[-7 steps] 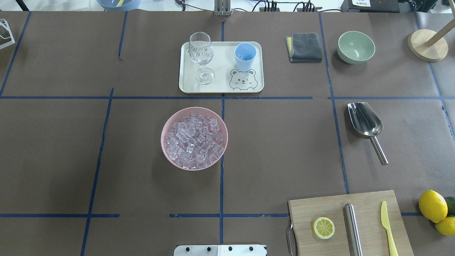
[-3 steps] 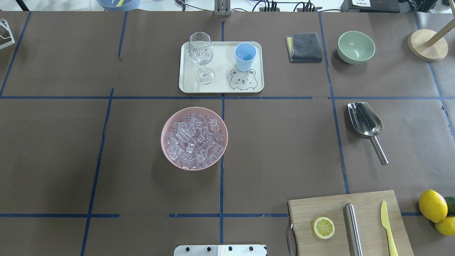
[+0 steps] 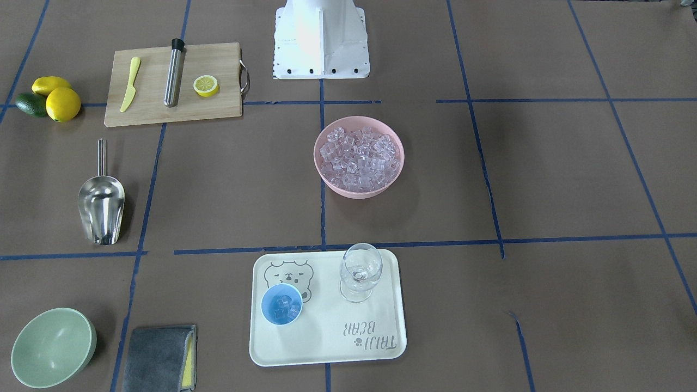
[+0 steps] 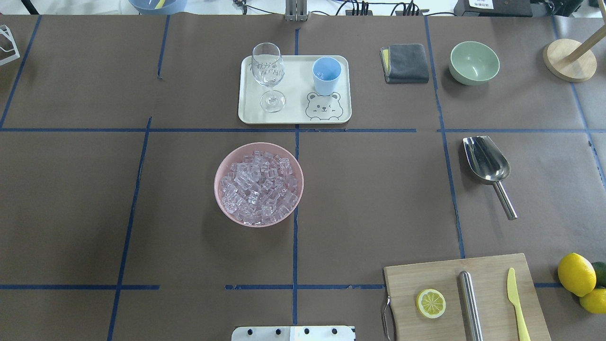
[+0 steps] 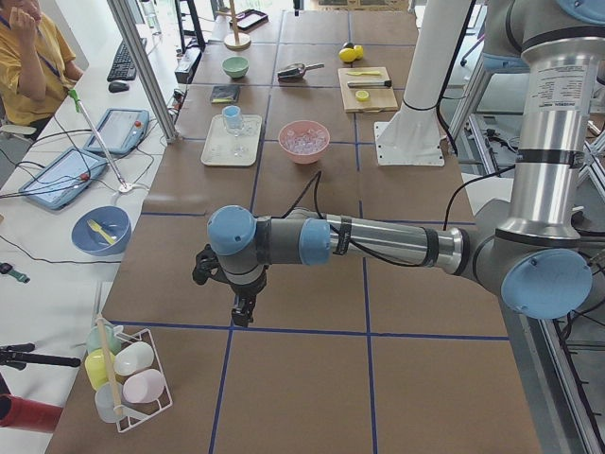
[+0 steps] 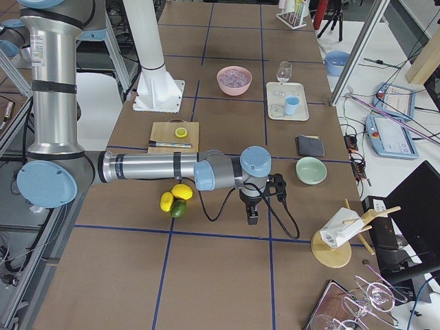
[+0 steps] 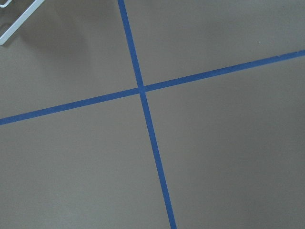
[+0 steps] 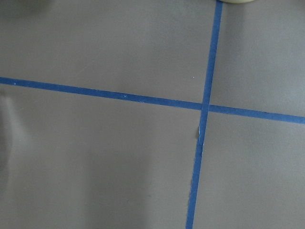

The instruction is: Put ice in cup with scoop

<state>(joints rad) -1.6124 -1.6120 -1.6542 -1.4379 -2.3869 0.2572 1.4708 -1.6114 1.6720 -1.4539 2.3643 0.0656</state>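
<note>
The ice (image 4: 259, 185) is a heap of clear cubes in a pink bowl (image 4: 219, 189) at the table's middle. It also shows in the front view (image 3: 359, 155). The light-blue cup (image 4: 326, 76) stands on a cream tray (image 4: 296, 90) and holds a few cubes, seen in the front view (image 3: 281, 305). The steel scoop (image 4: 487, 163) lies alone on the table to the right, untouched. My left gripper (image 5: 243, 309) shows only in the left side view, my right gripper (image 6: 252, 215) only in the right side view. Both hang over bare table far from these things; I cannot tell whether they are open or shut.
A wine glass (image 4: 268, 76) stands on the tray beside the cup. A grey cloth (image 4: 405, 63), a green bowl (image 4: 474, 62) and a wooden stand (image 4: 568, 59) are at the back right. A cutting board (image 4: 492, 277) and lemons (image 4: 576, 274) are at the front right.
</note>
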